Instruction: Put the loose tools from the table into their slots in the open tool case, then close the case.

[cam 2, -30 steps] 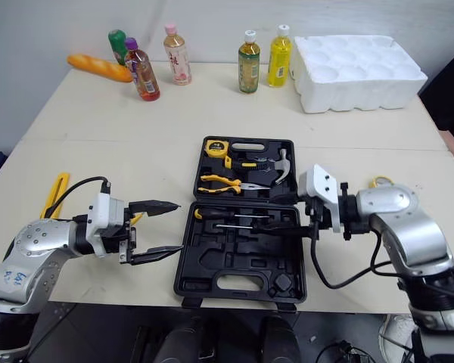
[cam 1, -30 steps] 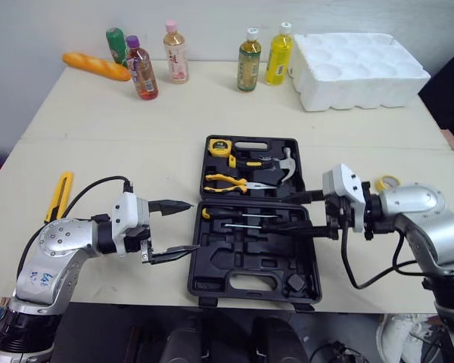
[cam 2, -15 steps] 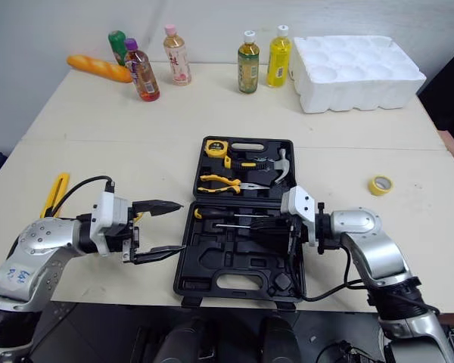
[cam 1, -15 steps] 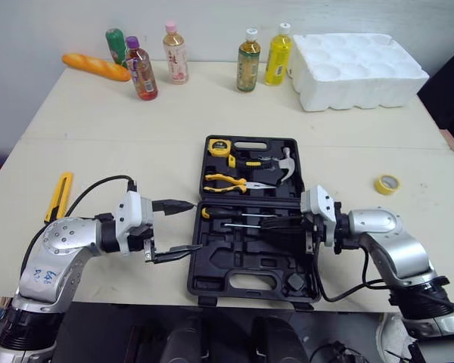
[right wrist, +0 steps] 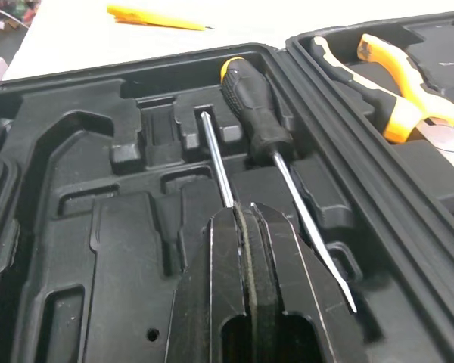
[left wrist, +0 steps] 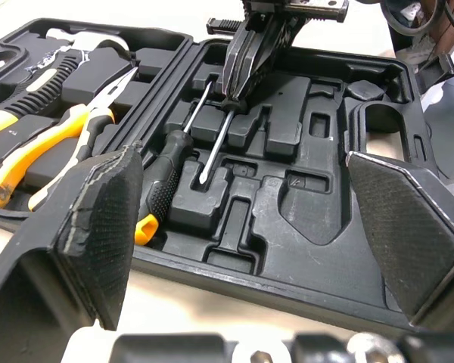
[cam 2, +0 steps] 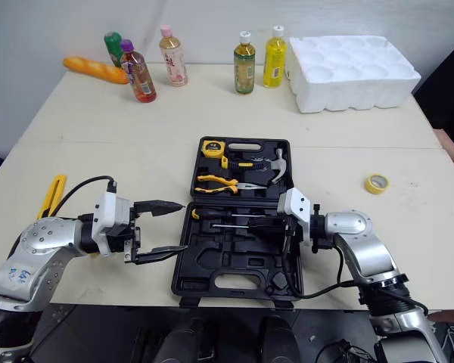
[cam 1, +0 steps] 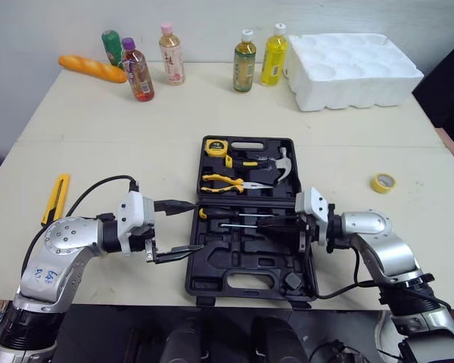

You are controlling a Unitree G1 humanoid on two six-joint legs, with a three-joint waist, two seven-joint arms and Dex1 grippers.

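The open black tool case (cam 1: 251, 277) lies at the table's middle near edge. Its far half holds a tape measure (cam 1: 216, 147), pliers (cam 1: 227, 181) and a hammer (cam 1: 276, 165). Two screwdrivers (cam 1: 228, 214) lie side by side in the near half. My right gripper (cam 1: 261, 221) is shut, its fingers pressed together low over the second screwdriver's handle, whose shaft (right wrist: 216, 159) runs out from under them. My left gripper (cam 1: 195, 225) hangs open just left of the case, with nothing between its fingers (left wrist: 98, 219). A yellow utility knife (cam 1: 56, 198) lies far left and a yellow tape roll (cam 1: 383, 182) to the right.
Several bottles (cam 1: 244, 60) and a bread loaf (cam 1: 91, 68) stand along the table's back edge. A white foam tray (cam 1: 352, 69) sits at the back right. Bare tabletop spreads between the case and the bottles.
My right gripper has shut and moved left over the case's near half, uncovering the tape roll. The left arm has held still.
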